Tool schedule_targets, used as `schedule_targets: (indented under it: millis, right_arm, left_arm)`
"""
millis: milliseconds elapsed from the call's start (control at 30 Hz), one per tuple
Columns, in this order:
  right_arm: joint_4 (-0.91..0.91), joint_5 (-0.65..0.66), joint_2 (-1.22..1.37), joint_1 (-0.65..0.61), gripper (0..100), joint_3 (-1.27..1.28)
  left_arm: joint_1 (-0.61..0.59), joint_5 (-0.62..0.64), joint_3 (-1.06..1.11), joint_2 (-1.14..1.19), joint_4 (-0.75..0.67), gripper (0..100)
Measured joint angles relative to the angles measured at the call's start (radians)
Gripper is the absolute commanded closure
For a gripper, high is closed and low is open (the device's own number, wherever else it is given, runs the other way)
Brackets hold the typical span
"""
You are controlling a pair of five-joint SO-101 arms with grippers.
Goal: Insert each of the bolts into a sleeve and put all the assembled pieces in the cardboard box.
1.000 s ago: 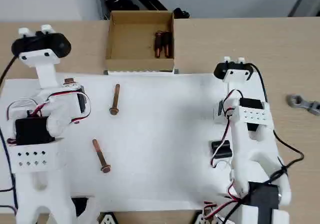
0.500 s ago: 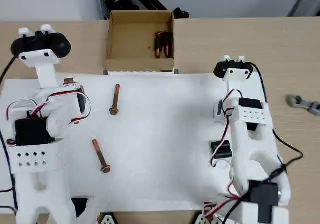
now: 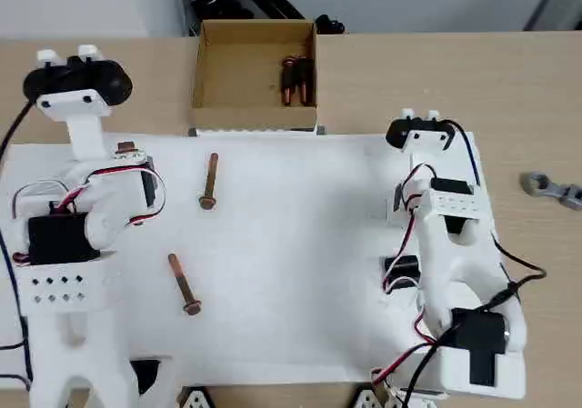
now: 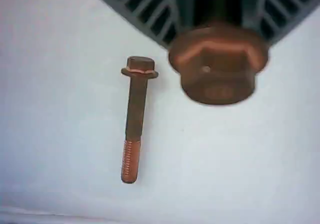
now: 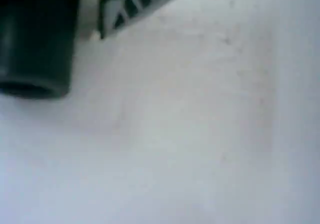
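at left edge of white sheet, left claw clamped on bolt, head up, likely ready for sleeving; right claw grip: can't tell; loose bolt waits.

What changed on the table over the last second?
The right arm shifted a little: its lower black servo moved farther from the table's near edge, and its far end edged toward the left arm. Nothing was grasped or released. The left claw keeps its held bolt. The two loose bolts and the cardboard box stayed put.
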Motion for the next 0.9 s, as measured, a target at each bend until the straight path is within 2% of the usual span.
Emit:
schedule_targets:
  millis: [67, 400, 567, 667, 900]
  right_arm:
    - [0.000, 0.000, 0.006, 0.005, 99.8, -0.006]
    - [-0.005, 0.002, 0.009, 0.023, 99.0, -0.017]
    - [0.074, 0.002, -0.037, 0.002, 99.0, -0.023]
    - [0.135, 0.003, -0.160, -0.011, 99.1, -0.020]
    - [0.275, 0.003, -0.661, -0.012, 99.4, -0.020]
  left_arm:
    - [0.000, 0.000, 0.000, 0.000, 0.000, 99]
    - [0.000, 0.000, 0.000, 0.000, 0.000, 99]
    - [0.000, 0.000, 0.000, -0.003, 0.000, 99]
    - [0.000, 0.011, 0.000, -0.015, 0.000, 99]
    - [0.000, 0.014, 0.000, -0.101, 0.000, 99]
